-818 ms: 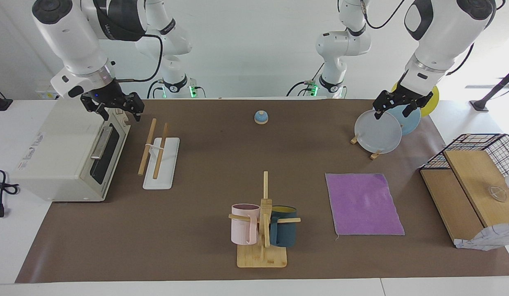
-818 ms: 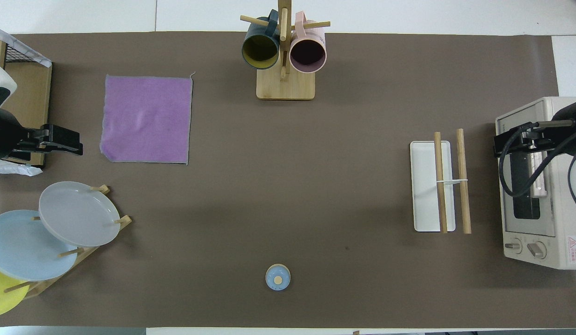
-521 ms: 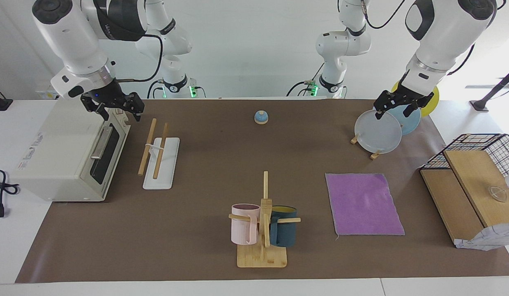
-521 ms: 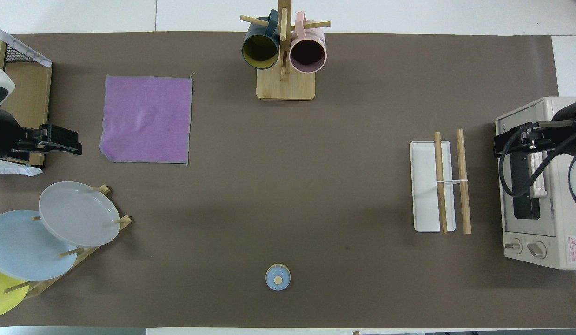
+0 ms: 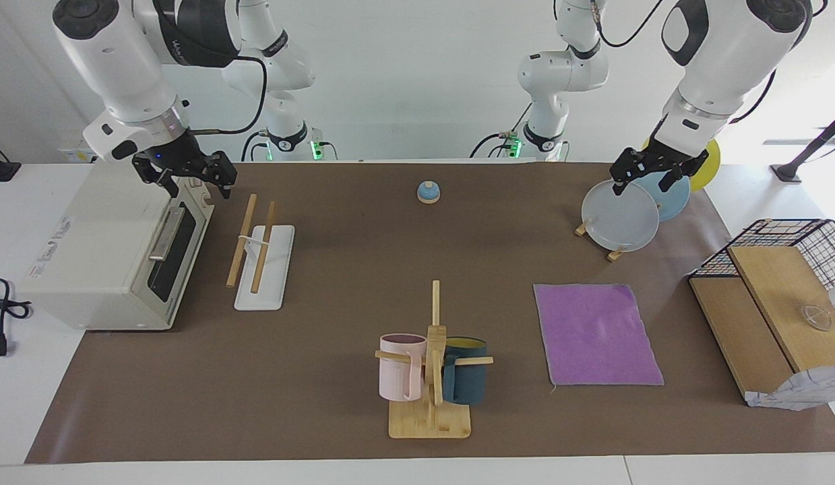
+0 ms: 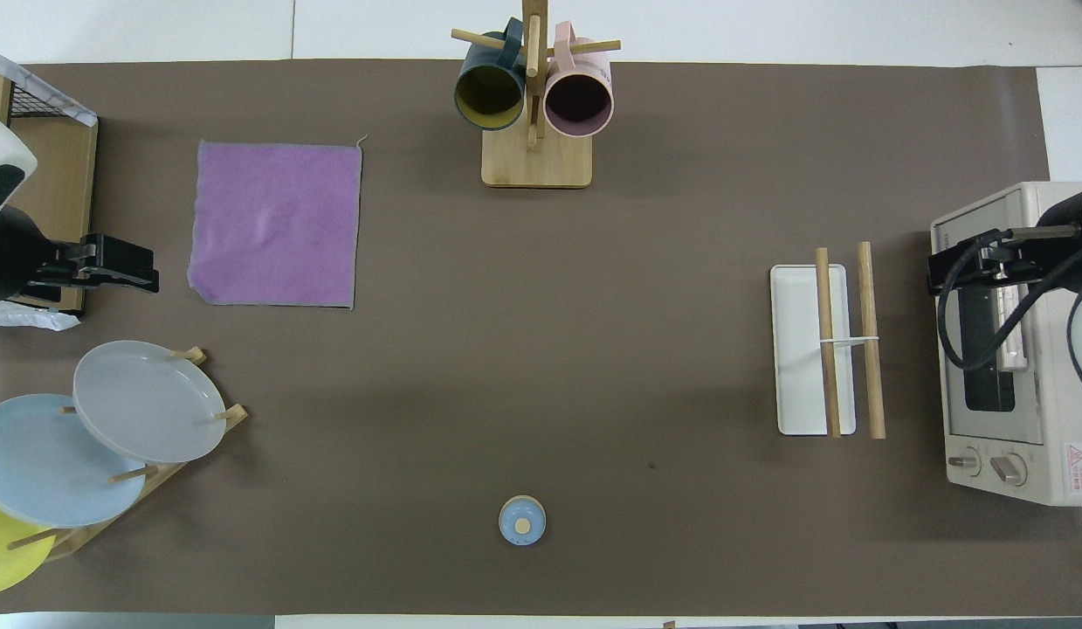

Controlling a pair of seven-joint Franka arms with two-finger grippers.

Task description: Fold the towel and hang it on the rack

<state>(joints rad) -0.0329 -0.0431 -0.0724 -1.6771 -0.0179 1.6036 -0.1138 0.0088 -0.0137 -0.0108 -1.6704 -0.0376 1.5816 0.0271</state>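
Note:
The purple towel [image 5: 598, 333] lies flat and unfolded on the brown mat toward the left arm's end of the table; it also shows in the overhead view [image 6: 277, 224]. The rack [image 5: 262, 252], two wooden rods on a white base, stands toward the right arm's end beside the toaster oven; it also shows in the overhead view [image 6: 824, 349]. My left gripper [image 5: 645, 183] is open and empty, raised over the mat between the towel and the wooden box [image 6: 148, 273]. My right gripper [image 5: 197, 183] is open and empty, raised over the oven's front edge [image 6: 935, 275].
A toaster oven [image 5: 114, 249] stands at the right arm's end. A bamboo mug stand [image 5: 429, 421] with pink and teal mugs stands farthest from the robots, mid-table. A plate stand [image 5: 619, 215] and a wooden box with a wire basket [image 5: 774, 303] stand at the left arm's end. A small blue bell [image 5: 428, 192] sits near the robots.
My left gripper has not moved. The right arm, the towel and the rack have not moved.

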